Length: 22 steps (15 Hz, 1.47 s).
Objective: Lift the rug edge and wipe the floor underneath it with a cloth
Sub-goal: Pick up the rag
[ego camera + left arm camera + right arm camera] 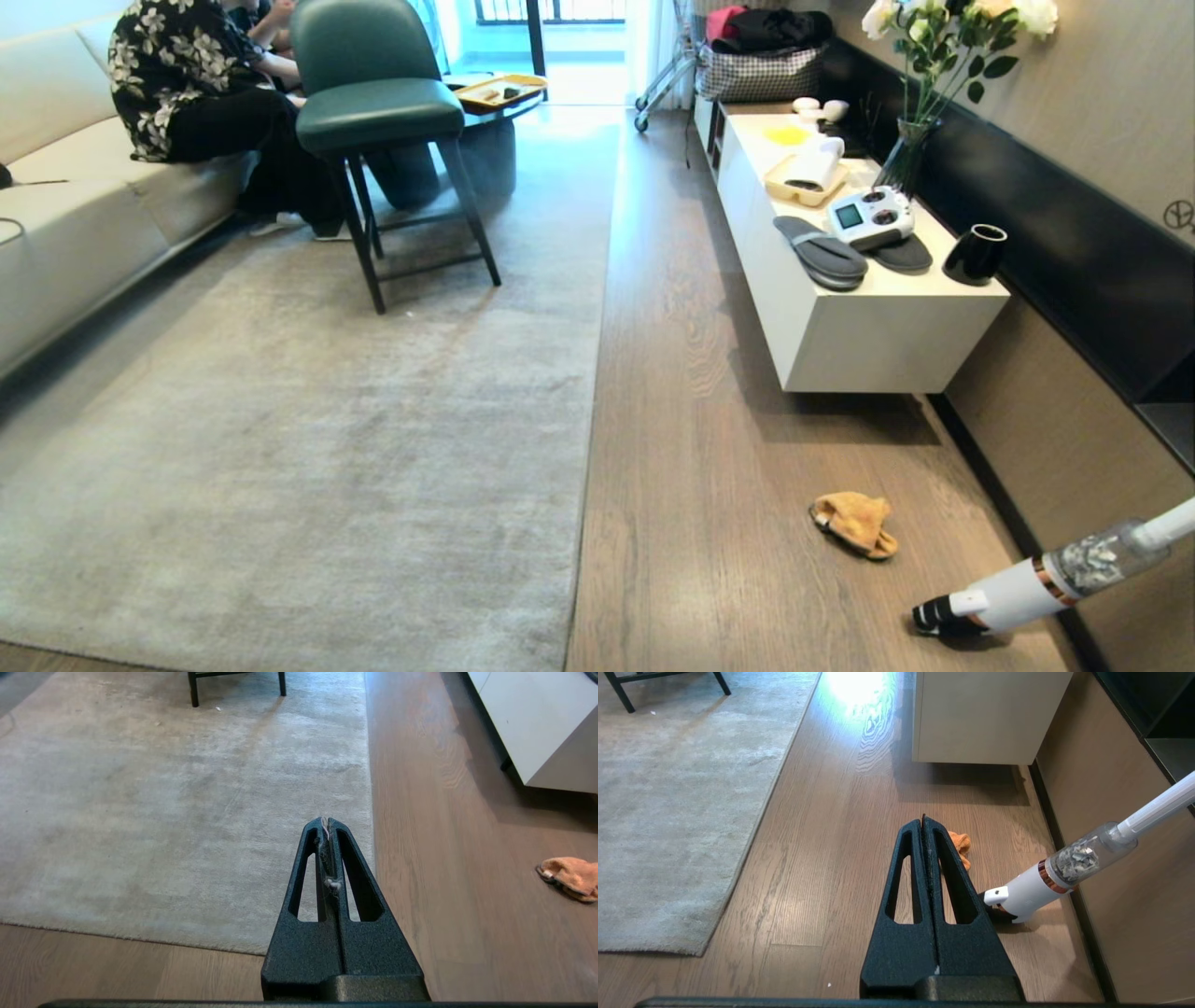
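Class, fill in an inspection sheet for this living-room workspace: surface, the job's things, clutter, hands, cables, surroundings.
Surface: wood-plank floor, bare strip between rug and cabinet.
Job's things: rug edge lying flat, not lifted; orange cloth crumpled on the floor, apart from the rug.
Clutter: stick vacuum leaning near the wall, beside the cloth; grey slippers on the white cabinet.
Hands: left hand shut, empty but for some lint, above the rug's corner; right hand shut, empty, above the floor near the cloth.
Cables: a thin dark cord and a loop of cord on the sofa.
Surroundings: green stool on the rug; a person seated on the sofa.
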Motion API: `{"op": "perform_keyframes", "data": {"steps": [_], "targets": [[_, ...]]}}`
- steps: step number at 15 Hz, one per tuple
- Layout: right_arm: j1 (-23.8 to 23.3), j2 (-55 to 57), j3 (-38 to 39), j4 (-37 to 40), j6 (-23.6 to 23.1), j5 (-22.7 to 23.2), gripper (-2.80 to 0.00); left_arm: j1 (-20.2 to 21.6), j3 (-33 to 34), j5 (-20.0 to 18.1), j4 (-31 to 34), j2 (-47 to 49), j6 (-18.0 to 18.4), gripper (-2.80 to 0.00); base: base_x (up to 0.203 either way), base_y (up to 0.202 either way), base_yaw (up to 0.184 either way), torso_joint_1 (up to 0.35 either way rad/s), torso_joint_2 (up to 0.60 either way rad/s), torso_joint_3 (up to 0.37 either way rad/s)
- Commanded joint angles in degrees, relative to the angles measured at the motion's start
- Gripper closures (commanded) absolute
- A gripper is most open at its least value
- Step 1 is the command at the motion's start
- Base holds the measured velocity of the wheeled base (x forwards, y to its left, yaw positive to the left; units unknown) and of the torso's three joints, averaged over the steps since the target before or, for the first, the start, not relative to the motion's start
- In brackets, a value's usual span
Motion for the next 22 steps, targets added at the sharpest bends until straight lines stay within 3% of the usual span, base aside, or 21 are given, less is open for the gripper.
{"op": "perform_keyframes", "data": {"steps": [1, 22], "targets": [[-0.04, 0.07, 0.00, 0.09, -0.03, 0.10, 0.00, 0.05, 0.00, 0.02, 0.10, 0.00, -0.01, 0.00, 0.000, 0.000, 0.000, 0.043, 0.04, 0.046], [0.04, 0.07, 0.00, 0.09, -0.03, 0.10, 0.00, -0.02, 0.00, 0.02, 0.12, 0.00, -0.08, 0.00, 0.000, 0.000, 0.000, 0.008, 0.01, 0.015]]}}
